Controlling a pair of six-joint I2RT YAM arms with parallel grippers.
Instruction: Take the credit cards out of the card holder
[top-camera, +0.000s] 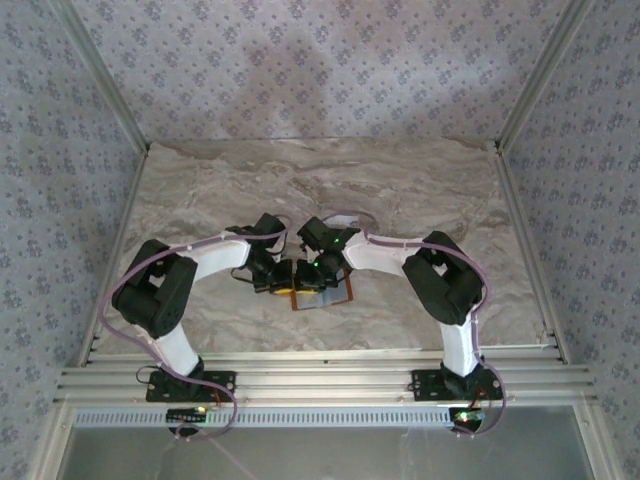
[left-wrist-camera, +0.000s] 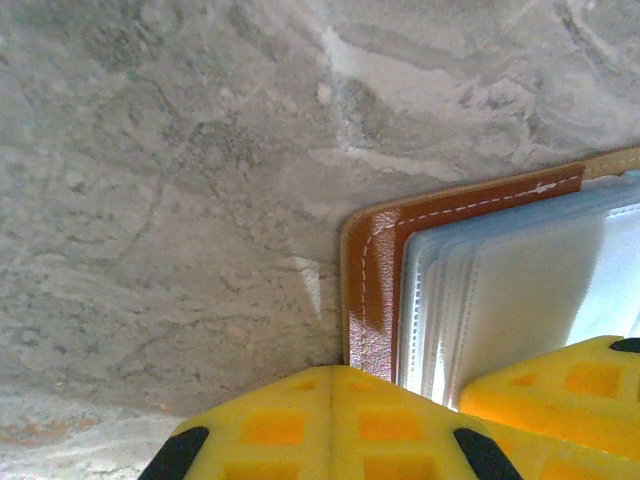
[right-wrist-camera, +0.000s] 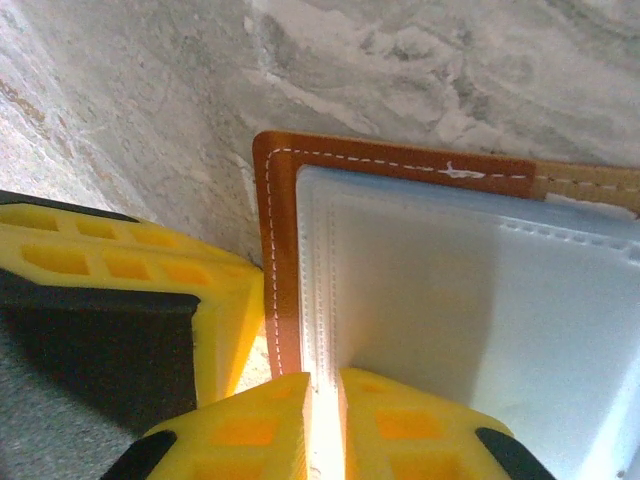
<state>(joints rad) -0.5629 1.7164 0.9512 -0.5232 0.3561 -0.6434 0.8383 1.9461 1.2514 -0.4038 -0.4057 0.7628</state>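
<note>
At frame centre the open card holder (top-camera: 335, 298) lies flat, the clenched left gripper (left-wrist-camera: 330, 425) pinching its brown rim seemingly as a brace, while the right gripper (right-wrist-camera: 325, 425) nips a pale inner sleeve (right-wrist-camera: 480, 300), probably to reach the cards.

A grey-beige, marble-veined tabletop (top-camera: 420, 190) lies at the centre. Pale lilac-grey walls printed with small floral sprigs stand round it: the back wall (top-camera: 320, 60) at 12 o'clock, the left side wall (top-camera: 50, 220) at 9, the right side wall (top-camera: 600, 220) at 3. Slim silver metal corner posts (top-camera: 103, 80) slant at 11 and 1. A ribbed aluminium rail (top-camera: 320, 380) runs along 6 o'clock. The light is soft, with faint shadows on the back wall.
</note>
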